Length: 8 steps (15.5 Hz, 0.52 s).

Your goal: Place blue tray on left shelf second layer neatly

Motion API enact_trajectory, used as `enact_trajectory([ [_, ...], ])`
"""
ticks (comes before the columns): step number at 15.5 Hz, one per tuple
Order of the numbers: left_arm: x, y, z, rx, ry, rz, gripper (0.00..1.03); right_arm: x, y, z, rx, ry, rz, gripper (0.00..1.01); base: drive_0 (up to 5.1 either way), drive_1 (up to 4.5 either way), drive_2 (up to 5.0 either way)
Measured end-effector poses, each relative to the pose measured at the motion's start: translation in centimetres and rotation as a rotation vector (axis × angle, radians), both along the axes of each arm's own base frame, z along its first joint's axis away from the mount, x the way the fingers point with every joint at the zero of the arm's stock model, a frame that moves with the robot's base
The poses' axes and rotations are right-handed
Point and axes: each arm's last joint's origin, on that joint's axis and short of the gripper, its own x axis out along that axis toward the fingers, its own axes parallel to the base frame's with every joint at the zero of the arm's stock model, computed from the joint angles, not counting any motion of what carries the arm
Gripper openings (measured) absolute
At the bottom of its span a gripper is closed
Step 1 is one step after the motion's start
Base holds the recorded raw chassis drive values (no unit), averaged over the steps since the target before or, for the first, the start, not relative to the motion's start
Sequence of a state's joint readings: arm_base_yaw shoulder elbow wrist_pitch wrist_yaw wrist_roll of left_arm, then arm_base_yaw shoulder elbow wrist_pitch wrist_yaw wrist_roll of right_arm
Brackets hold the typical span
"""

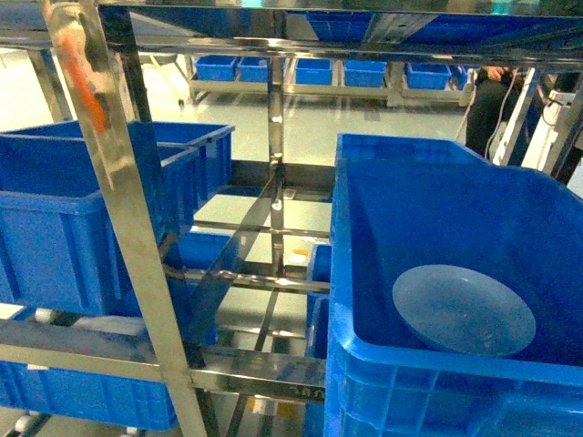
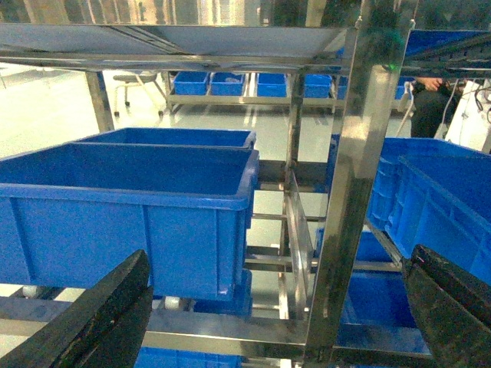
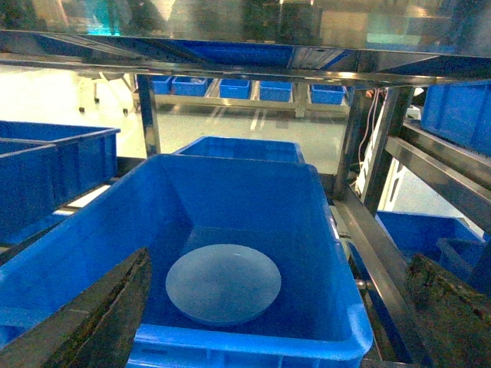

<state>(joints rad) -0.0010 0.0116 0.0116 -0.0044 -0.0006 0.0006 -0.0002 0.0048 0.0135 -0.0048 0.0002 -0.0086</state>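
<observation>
The blue tray (image 1: pixel 463 309) is a pale round dish lying flat on the floor of a large deep-blue crate (image 1: pixel 428 382) at the right of the head view. From the right wrist view the tray (image 3: pixel 222 284) lies below and ahead of my right gripper (image 3: pixel 272 322), whose jaws stand wide open and empty above the crate's near rim. My left gripper (image 2: pixel 272 322) is open too, with nothing in it, facing the steel rack. The left shelf second layer (image 1: pixel 91 350) is a steel crossbar tier (image 2: pixel 222 330) that carries a blue crate (image 2: pixel 123 207). Neither gripper shows in the head view.
A shiny upright post (image 1: pixel 118 200) slants across the left of the head view and another post (image 2: pixel 353 192) stands just ahead of the left gripper. More blue crates (image 1: pixel 314 70) line a far rack. A person (image 1: pixel 496 105) stands at the back right.
</observation>
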Motion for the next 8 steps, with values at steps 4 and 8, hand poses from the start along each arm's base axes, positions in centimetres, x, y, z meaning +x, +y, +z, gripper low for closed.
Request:
enact_trajectory([
  [4, 0.0, 0.0, 0.0, 0.0, 0.0, 0.0, 0.98, 0.0, 0.0, 0.0, 0.001, 0.0, 0.0, 0.86, 0.0, 0.0, 0.0],
  [8, 0.0, 0.0, 0.0, 0.0, 0.0, 0.0, 0.98, 0.0, 0.0, 0.0, 0.001, 0.0, 0.0, 0.98, 0.0, 0.0, 0.0],
])
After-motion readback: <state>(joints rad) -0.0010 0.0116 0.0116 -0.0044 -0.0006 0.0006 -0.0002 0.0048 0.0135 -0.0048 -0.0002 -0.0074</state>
